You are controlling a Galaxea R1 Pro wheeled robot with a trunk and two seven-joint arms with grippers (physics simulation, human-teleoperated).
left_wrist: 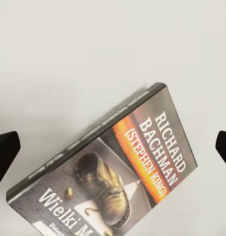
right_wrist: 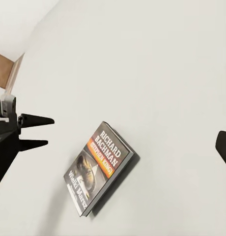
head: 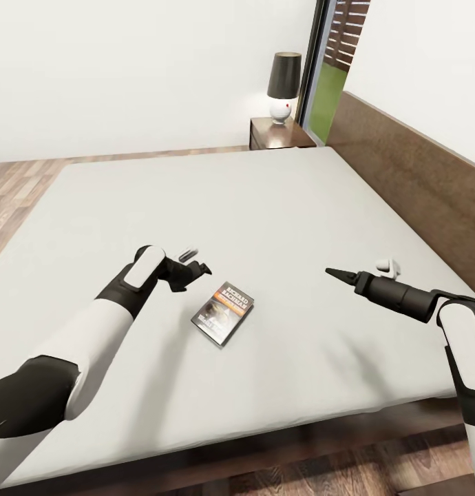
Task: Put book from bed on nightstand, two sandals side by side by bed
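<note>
Book point(head: 224, 312) lay flat on the bed point(head: 265, 207); left gripper point(head: 191, 266), spread wide beside it, risked shoving the book rather than gripping it.

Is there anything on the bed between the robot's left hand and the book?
No. In the head view, only bare pale mattress separates the left gripper from the book on the bed. The left wrist view agrees.
</note>
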